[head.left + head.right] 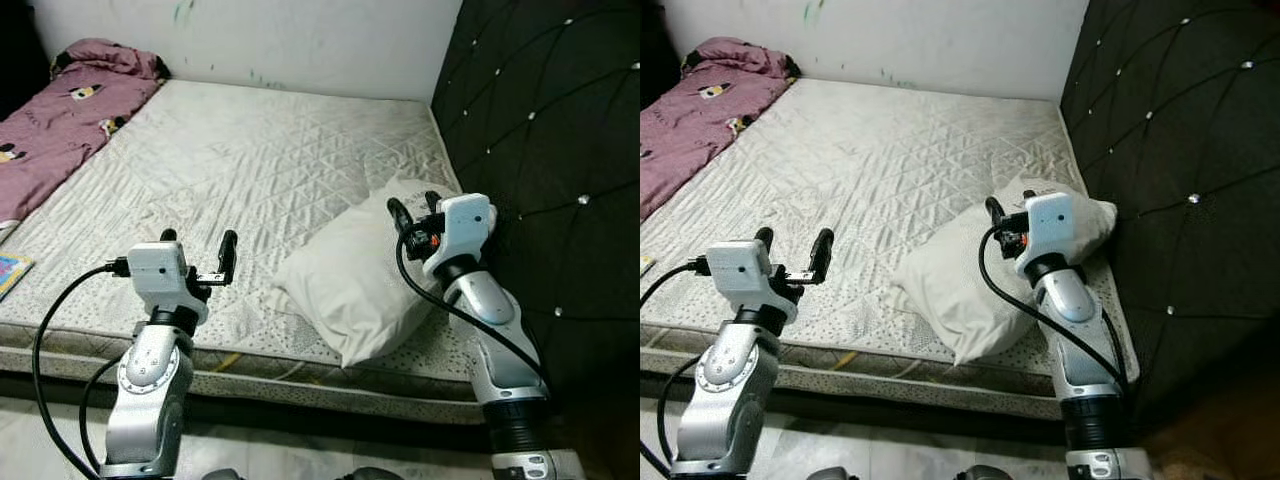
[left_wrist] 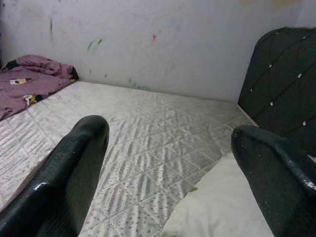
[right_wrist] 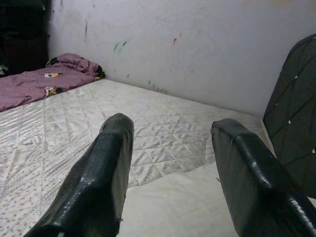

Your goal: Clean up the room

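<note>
Silver jointed arms, white wrist housings, looping black cables — glossy black claw fingers (image 2: 74,173).

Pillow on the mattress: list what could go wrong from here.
The pillow's corner reaches the mattress front edge; a nudge may tip it to the floor.
The right claw, open above it, sits close to the black headboard and could bump it.
The left claw, open, hovers apart, so one-sided grabbing may drag it.

Blanket (image 1: 60,120): your left edge cuts it off.
Book (image 1: 10,272): you see one corner only.
Pillow (image 1: 350,280): right tool (image 1: 415,212) hides its far end.
</note>
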You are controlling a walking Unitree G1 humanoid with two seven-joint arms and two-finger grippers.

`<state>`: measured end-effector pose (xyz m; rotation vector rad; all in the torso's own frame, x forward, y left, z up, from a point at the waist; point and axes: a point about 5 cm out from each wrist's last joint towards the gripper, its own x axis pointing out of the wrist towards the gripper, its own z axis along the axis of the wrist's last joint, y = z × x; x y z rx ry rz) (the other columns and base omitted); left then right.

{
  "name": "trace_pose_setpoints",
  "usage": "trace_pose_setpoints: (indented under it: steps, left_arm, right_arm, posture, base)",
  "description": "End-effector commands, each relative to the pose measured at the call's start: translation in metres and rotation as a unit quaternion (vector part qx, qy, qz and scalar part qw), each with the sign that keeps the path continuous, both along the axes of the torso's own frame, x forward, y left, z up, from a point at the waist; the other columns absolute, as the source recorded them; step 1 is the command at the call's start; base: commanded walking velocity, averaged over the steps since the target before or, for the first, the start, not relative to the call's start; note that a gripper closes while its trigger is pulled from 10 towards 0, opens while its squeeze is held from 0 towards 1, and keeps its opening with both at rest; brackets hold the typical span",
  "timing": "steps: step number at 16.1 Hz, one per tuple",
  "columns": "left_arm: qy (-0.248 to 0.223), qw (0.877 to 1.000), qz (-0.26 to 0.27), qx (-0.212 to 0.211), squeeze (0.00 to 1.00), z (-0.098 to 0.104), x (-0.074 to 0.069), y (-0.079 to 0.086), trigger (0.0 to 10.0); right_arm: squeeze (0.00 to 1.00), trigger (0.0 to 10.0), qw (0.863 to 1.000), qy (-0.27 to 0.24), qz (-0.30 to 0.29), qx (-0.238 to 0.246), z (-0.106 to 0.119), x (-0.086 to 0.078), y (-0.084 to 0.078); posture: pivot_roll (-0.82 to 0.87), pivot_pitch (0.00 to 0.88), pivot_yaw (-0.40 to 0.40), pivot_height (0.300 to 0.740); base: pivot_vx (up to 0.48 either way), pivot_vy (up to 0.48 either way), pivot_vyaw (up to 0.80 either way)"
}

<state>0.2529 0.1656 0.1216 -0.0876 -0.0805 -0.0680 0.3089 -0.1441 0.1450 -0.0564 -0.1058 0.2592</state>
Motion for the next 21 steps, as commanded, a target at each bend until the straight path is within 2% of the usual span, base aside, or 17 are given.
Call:
trace_pose_setpoints:
  steps: [1,14,17,21]
  left_arm:
    - [-0.002,1.000,-0.005,0.003,0.00,0.002,0.002,0.000,10.0]
    - [-0.002,1.000,-0.015,-0.004,0.00,0.003,0.001,-0.002,10.0]
    - [0.007,1.000,0.011,0.009,0.00,-0.004,-0.002,0.002,10.0]
    - [0.016,1.000,0.005,0.009,0.00,-0.008,-0.008,0.002,10.0]
  right_arm:
    - [0.00,10.0,1.000,-0.001,-0.001,0.001,0.003,0.001,0.000]
    - [0.00,10.0,1.000,0.003,-0.003,0.000,0.001,0.002,0.000]
    - [0.00,10.0,1.000,0.007,-0.005,-0.001,-0.002,0.001,-0.002]
    - [0.00,10.0,1.000,0.013,-0.006,0.002,-0.007,-0.004,0.000]
  posture:
    - [-0.10,0.000,-0.040,0.740]
    - [-0.10,0.000,-0.039,0.740]
    - [-0.09,0.000,-0.042,0.740]
    - [-0.08,0.000,-0.037,0.740]
  base:
    - [0.000,0.000,-0.80]
    - [0.000,0.000,-0.80]
    - [0.000,0.000,-0.80]
    - [0.000,0.000,-0.80]
